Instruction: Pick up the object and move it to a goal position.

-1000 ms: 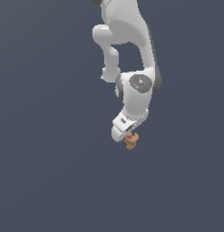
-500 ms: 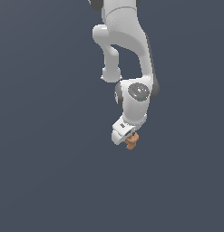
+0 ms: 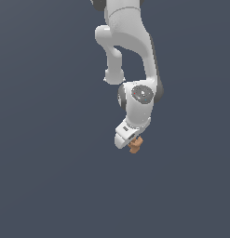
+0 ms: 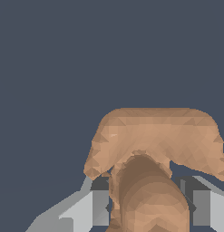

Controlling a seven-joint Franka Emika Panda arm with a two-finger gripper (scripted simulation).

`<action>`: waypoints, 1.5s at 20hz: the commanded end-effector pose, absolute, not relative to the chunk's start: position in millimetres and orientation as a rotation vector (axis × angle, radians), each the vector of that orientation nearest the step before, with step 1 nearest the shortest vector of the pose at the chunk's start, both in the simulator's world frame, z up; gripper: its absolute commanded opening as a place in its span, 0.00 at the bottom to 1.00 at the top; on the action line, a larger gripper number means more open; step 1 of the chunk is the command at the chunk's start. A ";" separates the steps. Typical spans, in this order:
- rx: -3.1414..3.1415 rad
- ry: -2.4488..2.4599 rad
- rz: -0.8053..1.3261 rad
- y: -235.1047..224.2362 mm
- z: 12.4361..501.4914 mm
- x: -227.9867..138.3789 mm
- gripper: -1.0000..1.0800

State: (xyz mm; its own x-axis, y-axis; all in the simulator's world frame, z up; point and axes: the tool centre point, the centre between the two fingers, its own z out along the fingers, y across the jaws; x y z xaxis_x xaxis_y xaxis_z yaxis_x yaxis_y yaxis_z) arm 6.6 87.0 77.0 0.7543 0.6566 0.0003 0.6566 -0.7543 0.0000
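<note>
The object [image 3: 135,146] is a small orange-brown lumpy figurine, peeking out below the white gripper head in the exterior view. My gripper [image 3: 133,143] is shut on it, and the head hides most of the fingers there. In the wrist view the object [image 4: 154,140] fills the lower middle of the picture, with a rounded limb [image 4: 147,195] reaching toward the camera. Grey fingers [image 4: 97,206] press against it on both sides, the other finger [image 4: 202,206] on the far side.
The white arm [image 3: 130,56] comes down from the upper middle of the exterior view. Around it there is only a plain dark blue-grey background. No goal marker shows in either view.
The object has stayed in place. The arm has reached down a little. The hold on the object is new.
</note>
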 end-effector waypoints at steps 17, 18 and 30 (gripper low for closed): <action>-2.898 -1.230 -0.183 41.5 118.8 23.0 0.00; -2.892 -1.244 -0.203 36.5 123.4 24.8 0.00; -2.808 -1.400 -0.439 -22.2 178.2 45.2 0.00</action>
